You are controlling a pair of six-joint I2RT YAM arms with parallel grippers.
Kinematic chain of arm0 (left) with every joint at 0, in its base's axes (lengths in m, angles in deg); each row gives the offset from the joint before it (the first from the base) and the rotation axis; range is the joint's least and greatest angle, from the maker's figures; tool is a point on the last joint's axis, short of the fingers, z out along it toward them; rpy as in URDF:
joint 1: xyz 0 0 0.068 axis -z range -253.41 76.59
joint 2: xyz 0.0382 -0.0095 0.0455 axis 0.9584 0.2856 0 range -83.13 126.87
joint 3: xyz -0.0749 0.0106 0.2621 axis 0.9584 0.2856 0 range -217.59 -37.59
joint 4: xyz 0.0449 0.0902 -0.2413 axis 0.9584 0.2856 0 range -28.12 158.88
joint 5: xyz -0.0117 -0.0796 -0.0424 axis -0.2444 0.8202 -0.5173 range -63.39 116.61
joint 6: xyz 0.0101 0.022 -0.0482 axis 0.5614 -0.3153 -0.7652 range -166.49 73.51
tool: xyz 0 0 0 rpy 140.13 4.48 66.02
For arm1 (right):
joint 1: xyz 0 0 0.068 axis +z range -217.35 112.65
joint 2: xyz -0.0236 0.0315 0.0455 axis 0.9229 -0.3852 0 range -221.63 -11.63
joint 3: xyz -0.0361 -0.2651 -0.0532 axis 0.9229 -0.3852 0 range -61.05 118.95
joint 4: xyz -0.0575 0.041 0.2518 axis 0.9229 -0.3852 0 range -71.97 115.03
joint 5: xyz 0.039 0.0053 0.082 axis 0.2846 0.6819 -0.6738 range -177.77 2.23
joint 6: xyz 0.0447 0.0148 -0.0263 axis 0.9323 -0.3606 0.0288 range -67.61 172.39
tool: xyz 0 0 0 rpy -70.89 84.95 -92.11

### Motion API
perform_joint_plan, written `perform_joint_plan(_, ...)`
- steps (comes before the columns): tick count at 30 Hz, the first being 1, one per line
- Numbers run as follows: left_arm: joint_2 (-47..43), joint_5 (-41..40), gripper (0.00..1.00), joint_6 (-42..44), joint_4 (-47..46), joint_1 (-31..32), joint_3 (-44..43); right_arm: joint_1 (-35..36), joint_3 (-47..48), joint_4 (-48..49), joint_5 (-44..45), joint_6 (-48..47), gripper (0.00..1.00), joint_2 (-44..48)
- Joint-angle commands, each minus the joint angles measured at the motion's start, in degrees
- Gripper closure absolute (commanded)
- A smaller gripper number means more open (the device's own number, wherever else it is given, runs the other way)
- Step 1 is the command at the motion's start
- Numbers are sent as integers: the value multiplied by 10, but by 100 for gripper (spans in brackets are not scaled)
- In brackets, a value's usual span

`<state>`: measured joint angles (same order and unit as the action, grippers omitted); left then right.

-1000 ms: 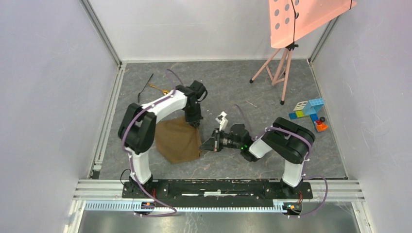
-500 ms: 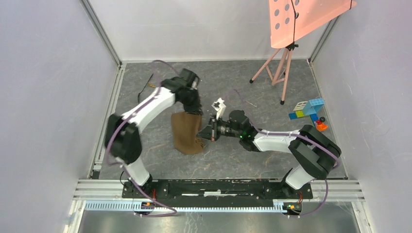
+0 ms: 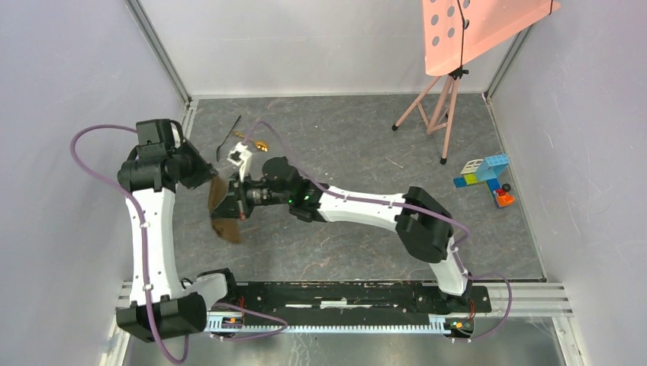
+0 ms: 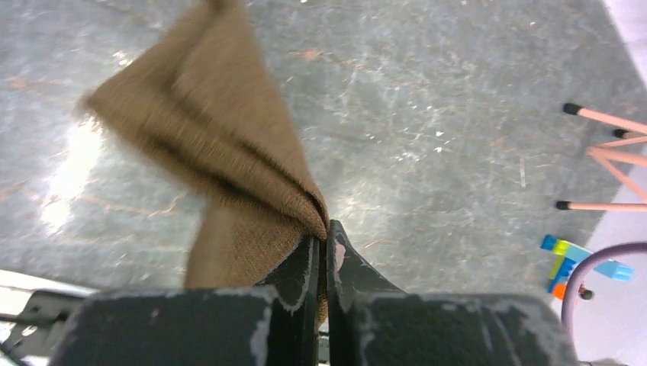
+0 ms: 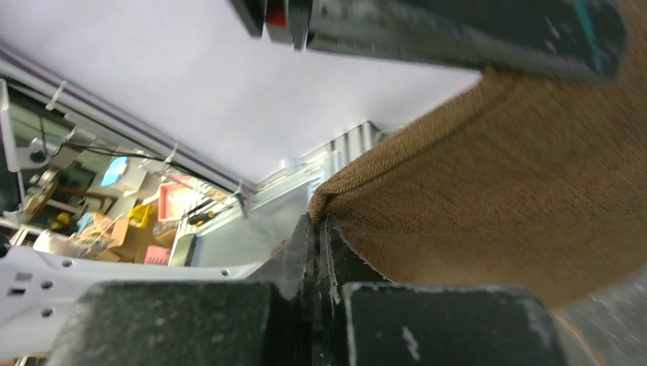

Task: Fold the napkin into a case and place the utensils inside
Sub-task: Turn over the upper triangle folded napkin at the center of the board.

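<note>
Where the two arms meet over the left part of the bench point(image 3: 358, 130), the left pincer point(image 3: 204, 174) is closed tight on a bunched edge of the brown napkin point(image 3: 220, 206). Napkin: held up between both pincers, hanging in loose folds with a low corner toward the bench; whether that corner touches cannot be told. Right pincer point(image 3: 235, 202): reaching across from the right, likewise clamped on a fold of the napkin, near the left one. Behind them, on the bench, lie a thin black utensil point(image 3: 228, 137) and a gold spoon point(image 3: 255, 142), apart from the cloth. Far right: pink stand point(image 3: 473, 34) and toy blocks point(image 3: 484, 171).
</note>
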<state>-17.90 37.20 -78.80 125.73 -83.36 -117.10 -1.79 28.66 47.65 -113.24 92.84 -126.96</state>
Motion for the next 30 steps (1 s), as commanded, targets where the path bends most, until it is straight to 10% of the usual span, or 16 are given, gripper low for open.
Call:
perform_joint_plan(1,-31,-73,98,49,-53,-8,-39,68,81,-39,-145,42,100,-36)
perform_joint_plan(6,27,-50,98,73,-82,11,-39,48,-60,116,-162,120,100,-2)
perform_joint_plan(15,357,-132,98,34,-196,289,-63,-62,-451,595,-185,351,100,15)
perform_joint_plan(25,552,-110,98,1,-209,426,-183,-188,-725,777,-217,362,98,50)
perform_joint_plan(30,533,-74,71,11,-206,444,-174,-231,-778,797,-220,348,87,64)
